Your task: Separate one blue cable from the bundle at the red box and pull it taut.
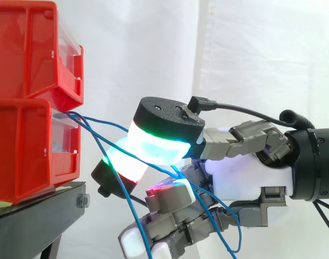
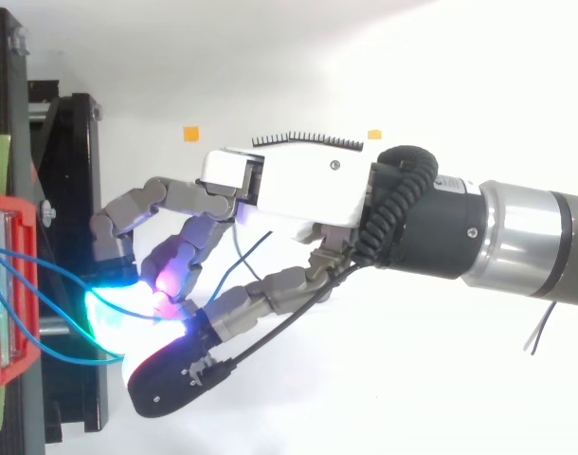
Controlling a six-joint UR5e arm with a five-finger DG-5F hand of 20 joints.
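Several thin blue cables (image 1: 100, 120) come out between the two stacked red boxes (image 1: 24, 151) at the left and run right towards my hand (image 1: 245, 172). In the top view the cables (image 2: 33, 256) leave the red box (image 2: 5, 284) and lead into the glowing fingertips (image 2: 128, 303). My hand (image 2: 298, 185) reaches in from the right with curled fingers. One blue cable is pinched between the large upper pad (image 1: 164, 135) and a lower pad (image 1: 124, 164). Slack loops of blue cable (image 1: 229, 216) hang under the palm.
The red boxes sit on a black stand (image 1: 35, 216) at the left, also seen from above (image 2: 76, 190). A white curtain is behind. Two small orange markers (image 2: 191, 134) lie on the white floor. Open room lies right of the stand.
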